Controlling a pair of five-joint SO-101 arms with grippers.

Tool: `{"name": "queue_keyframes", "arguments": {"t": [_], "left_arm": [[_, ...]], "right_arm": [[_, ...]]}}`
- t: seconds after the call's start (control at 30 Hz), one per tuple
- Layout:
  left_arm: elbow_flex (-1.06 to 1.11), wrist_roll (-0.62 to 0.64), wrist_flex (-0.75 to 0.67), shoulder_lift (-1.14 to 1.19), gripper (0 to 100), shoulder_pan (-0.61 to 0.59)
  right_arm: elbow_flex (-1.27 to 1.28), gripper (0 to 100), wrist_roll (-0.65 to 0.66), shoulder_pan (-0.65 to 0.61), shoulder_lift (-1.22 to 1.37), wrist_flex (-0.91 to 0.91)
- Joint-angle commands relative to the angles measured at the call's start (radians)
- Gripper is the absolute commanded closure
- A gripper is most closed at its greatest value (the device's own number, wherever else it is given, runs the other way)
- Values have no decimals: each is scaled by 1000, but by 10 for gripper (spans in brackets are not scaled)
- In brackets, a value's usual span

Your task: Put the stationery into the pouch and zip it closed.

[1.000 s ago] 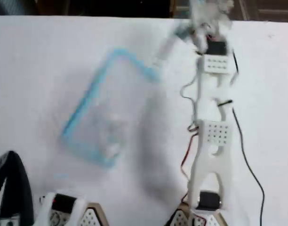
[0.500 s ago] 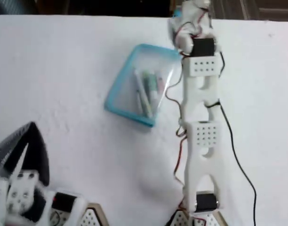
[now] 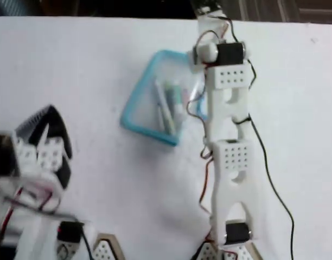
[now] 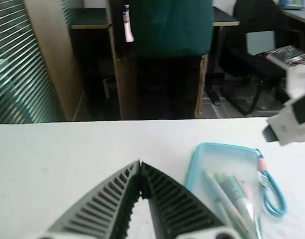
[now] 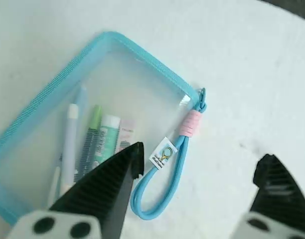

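The clear pouch [image 3: 161,100] with blue trim lies flat on the white table, with several pens and markers [image 3: 170,105] inside it. In the right wrist view the pouch [image 5: 107,94] shows a blue loop strap [image 5: 162,191] with a pink bead hanging from the zip pull at one corner. My right gripper [image 5: 202,157] is open above that strap and holds nothing. My right arm [image 3: 227,81] stretches along the pouch's right side. My left gripper [image 4: 140,165] is shut and empty, near the front left [image 3: 49,114], well apart from the pouch [image 4: 227,186].
The white table [image 3: 90,65] ends in a far edge just beyond the pouch, with dark room furniture behind it. The arm bases [image 3: 231,244] stand at the front edge. Cables [image 3: 274,179] trail beside the right arm.
The pouch went from the table's left-centre to beside the right arm and has lain still since. The left arm has come up into view at the front left.
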Motion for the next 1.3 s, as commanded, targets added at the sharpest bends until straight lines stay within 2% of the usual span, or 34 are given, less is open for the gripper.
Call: {"name": "queue_keyframes", "arguments": {"t": [0.0,0.17,0.27,0.37,0.53,0.63,0.7,0.77,0.93,0.97,1.1,1.27], "left_arm": [[129,-6,-127,8,976,-136],[249,-11,-164,7,967,-222],[308,-80,-124,7,867,-225],[371,-84,-120,5,797,-228],[462,-157,-132,5,876,-223],[525,-158,-207,4,951,-228],[565,-158,-252,4,980,-228],[600,-158,-281,4,974,-228],[681,-158,-331,4,976,-228],[704,-158,-348,4,976,-228],[792,-160,-381,4,976,-228],[856,-160,-384,4,977,-228]], "right_arm": [[40,646,11,-47,-127,27],[341,646,5,-93,-325,27],[594,646,5,-125,-499,27],[896,646,11,-159,-714,25],[1398,647,81,-180,-1058,19],[1642,648,78,-153,-1245,-31],[1801,653,78,-116,-1369,-94],[1958,703,78,-87,-1491,-168],[2315,973,80,-50,-1790,-384],[2383,991,80,-42,-1848,-427],[2670,890,80,4,-2060,-601],[2967,887,80,51,-2324,-822]]}}
